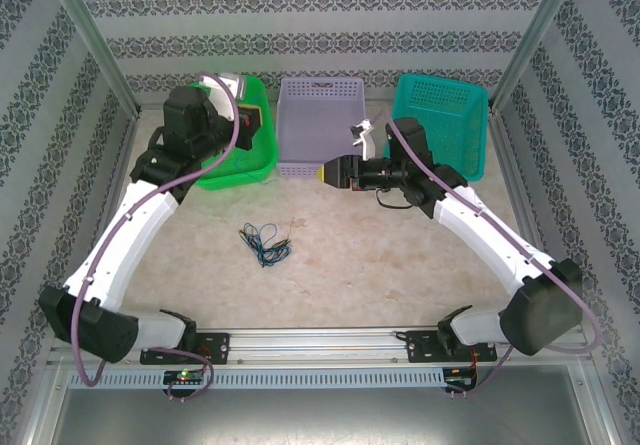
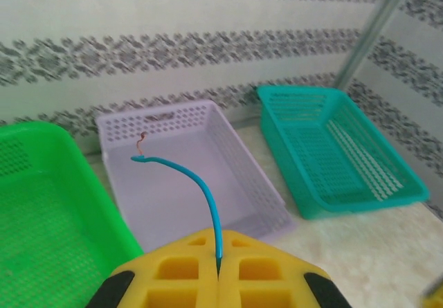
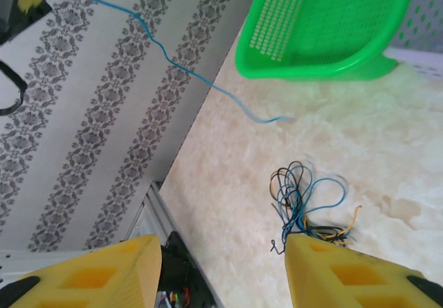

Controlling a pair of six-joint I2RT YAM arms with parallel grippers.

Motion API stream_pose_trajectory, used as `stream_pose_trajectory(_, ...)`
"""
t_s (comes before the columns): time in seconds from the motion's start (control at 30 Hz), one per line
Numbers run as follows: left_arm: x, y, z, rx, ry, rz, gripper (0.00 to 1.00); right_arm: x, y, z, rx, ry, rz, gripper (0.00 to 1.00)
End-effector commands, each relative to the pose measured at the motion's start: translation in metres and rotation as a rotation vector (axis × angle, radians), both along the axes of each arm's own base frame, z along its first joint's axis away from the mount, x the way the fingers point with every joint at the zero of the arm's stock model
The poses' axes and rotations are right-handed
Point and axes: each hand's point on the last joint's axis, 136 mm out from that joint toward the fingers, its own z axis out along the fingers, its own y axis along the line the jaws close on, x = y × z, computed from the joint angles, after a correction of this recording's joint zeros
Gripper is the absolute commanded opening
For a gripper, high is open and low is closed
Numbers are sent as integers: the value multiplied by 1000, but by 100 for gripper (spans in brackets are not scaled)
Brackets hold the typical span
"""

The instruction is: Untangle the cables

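Left gripper (image 2: 219,272) was clamped on one thin blue wire (image 2: 205,187); right gripper (image 3: 223,270) stood open above the marbled table (image 3: 387,156), where the curly blue, black and tan cable tangle (image 3: 304,207) lay.

The left arm (image 1: 135,220) rises from the near left edge of the table and bends toward the far left corner. The left gripper (image 2: 219,265) has its jaws pressed together on a thin blue cable (image 2: 201,183). The right arm (image 1: 490,227) reaches toward the middle of the far edge. The right gripper (image 3: 221,270) points left, its yellow fingers (image 3: 90,273) well apart, seemingly with nothing between them.
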Motion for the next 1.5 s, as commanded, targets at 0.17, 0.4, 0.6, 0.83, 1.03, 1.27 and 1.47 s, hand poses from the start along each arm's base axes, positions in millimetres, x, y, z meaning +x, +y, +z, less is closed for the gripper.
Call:
stream_pose_trajectory(0.17,68,72,-20,84,40,261,0,6,-13,-16,-48,31,-90,51)
stream_pose_trajectory(0.4,101,102,-51,124,134,360,0,6,-18,-26,-70,51,-105,51)
stream_pose_trajectory(0.6,115,104,-68,67,243,341,0,13,-22,-33,-82,73,-118,51)
stream_pose_trajectory(0.83,151,129,-147,-56,529,372,0,23,-24,-39,-93,101,-128,51)
stream_pose_trajectory(1.03,211,153,-193,-192,589,458,59,29,-23,-39,-96,109,-132,51)
stream_pose_trajectory(1.27,209,161,-139,-138,485,545,76,30,-25,-46,-114,118,-140,51)
stream_pose_trajectory(1.47,156,154,-110,-106,469,616,73,32,-23,-61,-148,127,-143,51)
